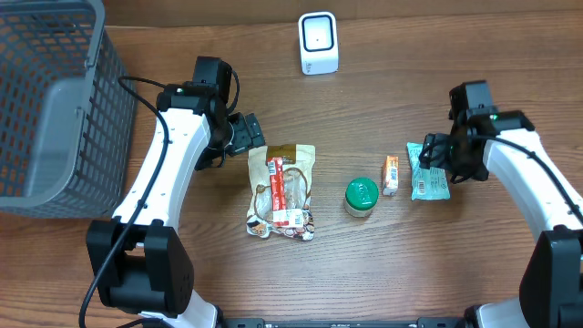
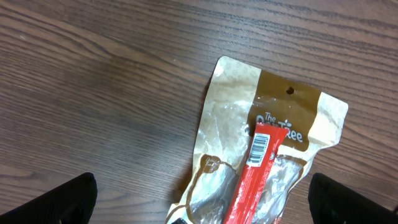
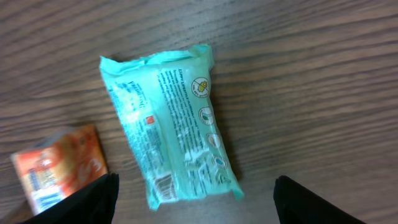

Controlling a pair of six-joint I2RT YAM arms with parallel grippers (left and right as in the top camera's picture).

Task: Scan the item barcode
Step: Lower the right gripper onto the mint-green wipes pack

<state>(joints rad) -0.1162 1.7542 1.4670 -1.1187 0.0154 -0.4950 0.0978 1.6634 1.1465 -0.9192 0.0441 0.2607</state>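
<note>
**Squarely down on the teal pack, barcode left free**

Right tool [image 3: 196, 186] hovers over the teal pack [image 3: 168, 118] with its fingers [image 3: 93, 202] spread, one to each side. Neither touches the pack, and nothing is gripped. The pack lies flat on the counter [image 3: 311, 74], slanted across the gap. Its barcode [image 3: 163, 183] is at the end near the finger on the orange packet's [image 3: 56, 168] side.

As I judge it, the step in hand is the pick-up. Lower the tool straight and close across the pack's narrow width near mid-length, so the pads miss both the barcode and the orange packet. The film looks soft, so a light squeeze should do.

The scanner [image 1: 318, 43] stands well away from this tool. Left tool [image 2: 202, 193] is also spread and empty, above a brown pouch [image 2: 273, 112].
</note>
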